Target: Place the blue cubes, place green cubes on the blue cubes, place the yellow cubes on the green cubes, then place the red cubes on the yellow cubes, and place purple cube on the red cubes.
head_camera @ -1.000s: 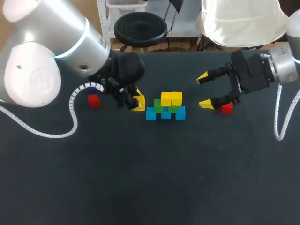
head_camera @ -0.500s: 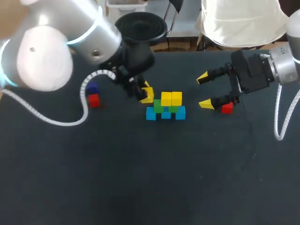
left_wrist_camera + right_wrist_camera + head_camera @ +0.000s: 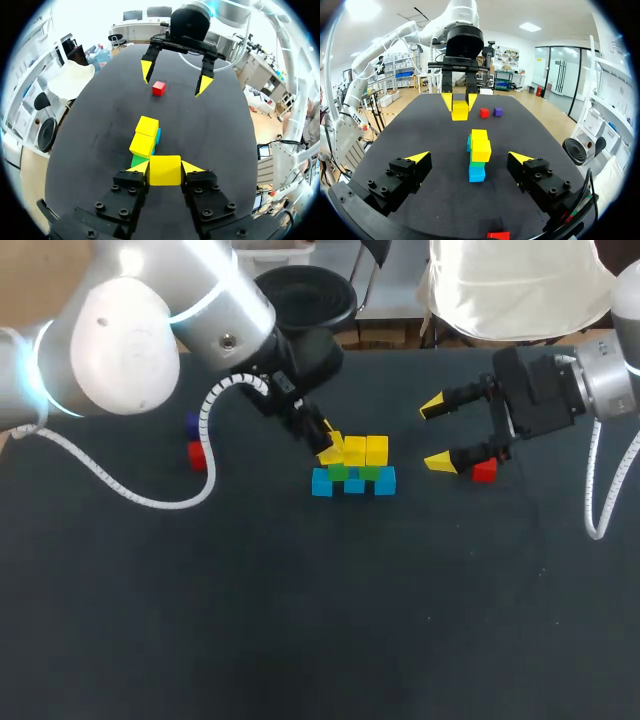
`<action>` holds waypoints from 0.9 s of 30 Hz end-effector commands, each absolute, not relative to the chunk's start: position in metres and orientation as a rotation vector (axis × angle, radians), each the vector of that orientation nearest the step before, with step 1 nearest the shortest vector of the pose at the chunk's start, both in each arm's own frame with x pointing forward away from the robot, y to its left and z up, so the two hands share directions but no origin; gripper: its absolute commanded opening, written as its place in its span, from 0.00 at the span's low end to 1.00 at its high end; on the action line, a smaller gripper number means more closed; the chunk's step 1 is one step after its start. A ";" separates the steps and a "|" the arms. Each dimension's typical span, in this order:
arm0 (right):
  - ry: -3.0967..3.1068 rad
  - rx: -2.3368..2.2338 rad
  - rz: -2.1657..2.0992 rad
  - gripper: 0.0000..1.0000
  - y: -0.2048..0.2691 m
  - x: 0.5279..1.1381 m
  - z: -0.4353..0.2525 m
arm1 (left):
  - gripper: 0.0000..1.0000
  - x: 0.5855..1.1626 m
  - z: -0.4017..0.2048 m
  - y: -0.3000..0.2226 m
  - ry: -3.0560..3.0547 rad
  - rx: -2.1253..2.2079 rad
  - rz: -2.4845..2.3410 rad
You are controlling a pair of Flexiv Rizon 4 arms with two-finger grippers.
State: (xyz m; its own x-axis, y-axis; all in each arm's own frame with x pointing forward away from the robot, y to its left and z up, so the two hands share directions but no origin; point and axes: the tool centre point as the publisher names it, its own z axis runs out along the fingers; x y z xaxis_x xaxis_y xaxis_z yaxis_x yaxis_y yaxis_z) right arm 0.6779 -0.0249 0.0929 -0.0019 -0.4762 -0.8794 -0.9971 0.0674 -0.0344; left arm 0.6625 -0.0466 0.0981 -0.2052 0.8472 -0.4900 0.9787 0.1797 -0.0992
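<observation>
The stack in mid-table has blue cubes [image 3: 321,484] at the base, green cubes [image 3: 338,472] on them and two yellow cubes [image 3: 366,450] on top. My left gripper [image 3: 325,443] hovers at the stack's left end, shut on a third yellow cube [image 3: 165,170], just short of the stacked yellow cubes [image 3: 144,136]. My right gripper [image 3: 437,433] stands open to the right of the stack, with a red cube [image 3: 484,471] beside its near finger. Another red cube [image 3: 198,454] and a purple cube [image 3: 193,424] lie at the left. From the right wrist, the stack [image 3: 479,156] lies ahead between the open fingertips.
The left arm's white cable [image 3: 150,502] loops over the table left of the stack. The table's far edge [image 3: 400,348] runs close behind the cubes. In front of the stack lies wide bare dark tabletop [image 3: 330,620].
My left arm has swung right, carrying the yellow cube from beside the left red cube to the stack's left end. The right arm has not moved.
</observation>
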 end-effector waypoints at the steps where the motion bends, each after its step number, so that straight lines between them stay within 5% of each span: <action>1: 1.582 -1.510 0.864 1.00 -0.025 0.678 0.093 | 0.00 0.665 0.094 -0.043 2.107 1.735 -0.617; 27: 1.582 -1.510 0.864 1.00 -0.025 0.678 0.093 | 0.00 0.668 0.081 -0.046 2.008 1.797 -0.684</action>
State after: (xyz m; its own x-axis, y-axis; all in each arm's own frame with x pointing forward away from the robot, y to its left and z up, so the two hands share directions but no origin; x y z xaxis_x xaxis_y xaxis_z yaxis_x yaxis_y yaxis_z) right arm 0.6778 -0.0249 0.0929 -0.0019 -0.4762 -0.8793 -0.9971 0.0674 -0.0343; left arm 0.6656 -0.0460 0.0851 -0.1284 0.8193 -0.5588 0.9904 0.0772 -0.1144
